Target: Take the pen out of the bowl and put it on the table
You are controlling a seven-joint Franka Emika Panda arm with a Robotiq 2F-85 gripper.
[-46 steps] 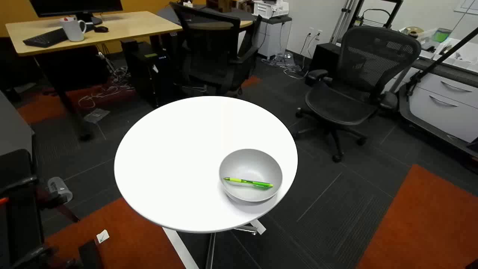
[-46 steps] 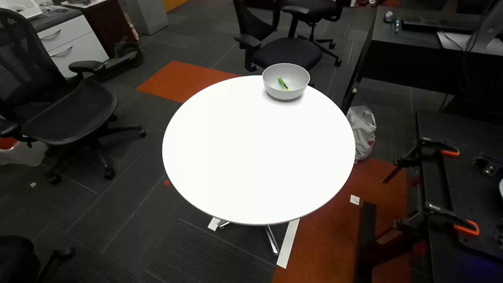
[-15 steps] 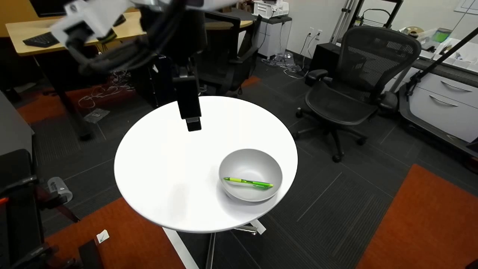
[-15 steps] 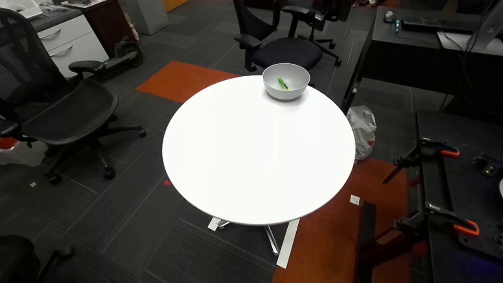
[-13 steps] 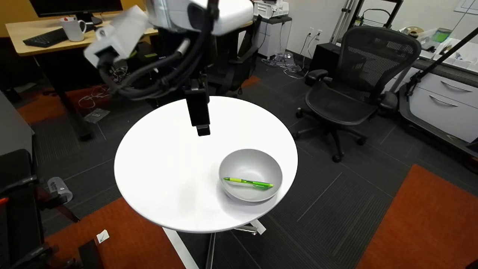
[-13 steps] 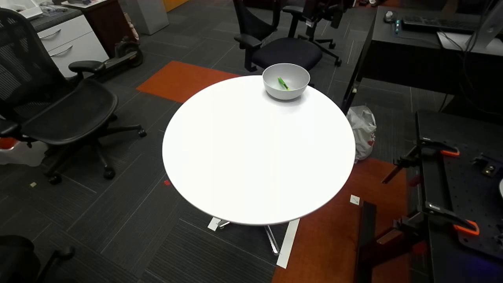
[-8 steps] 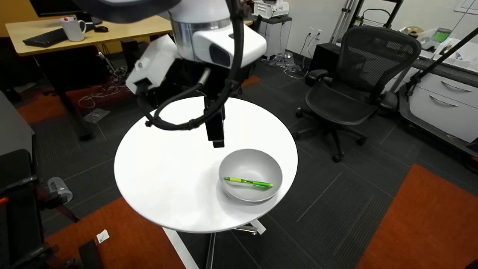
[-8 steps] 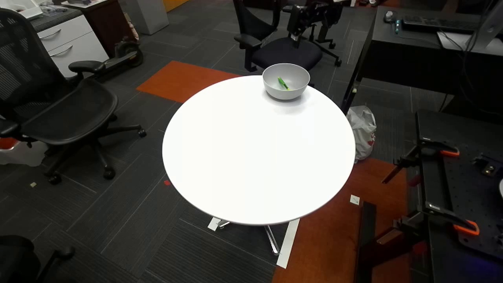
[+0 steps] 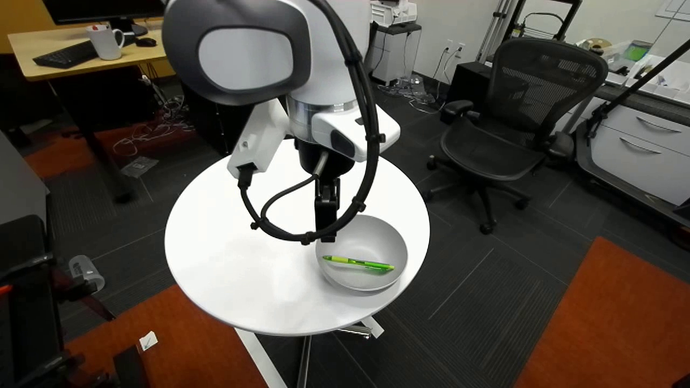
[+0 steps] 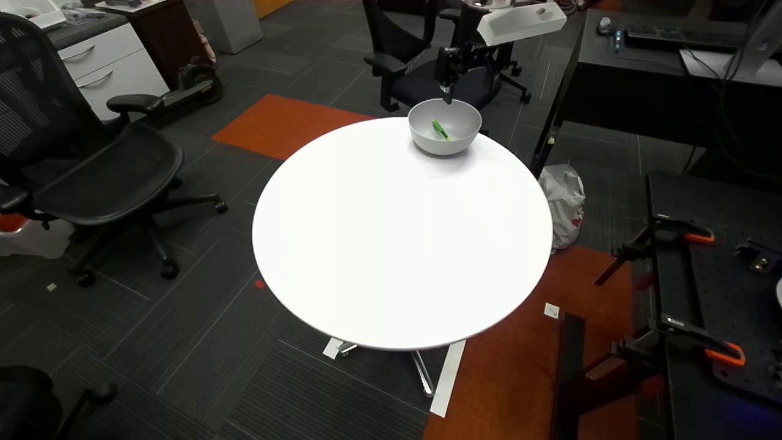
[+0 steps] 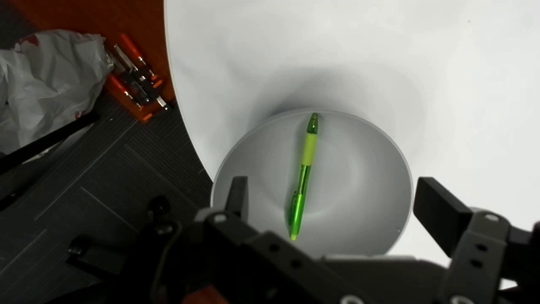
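The bright green pen [image 11: 309, 150] lies inside the silvery-grey bowl [image 11: 363, 169], low against its wall. Pen [image 9: 358, 263] and bowl [image 9: 374, 237] also show in an exterior view, as do the pen [image 10: 440, 129] and bowl [image 10: 443, 147] in an exterior view. The bowl stands near the edge of the round white table [image 10: 397, 244]. My gripper [image 11: 333, 188] is open and empty above the bowl, its fingers on either side of the pen with wide gaps. In an exterior view the gripper [image 9: 326, 237] hangs over the bowl's rim, partly hidden by a cable loop.
A wooden desk [image 9: 194, 40] with a white mug [image 9: 106, 42] and a keyboard stands behind the table. A black office chair [image 9: 517, 108] stands apart from it. A plastic bag [image 10: 562, 201] lies on the floor beside the table. Black cables [image 9: 291, 237] loop from the arm.
The arm was out of view about three seconds ago. Since then the gripper has come across the table and down to the bowl. The pen and bowl have not moved.
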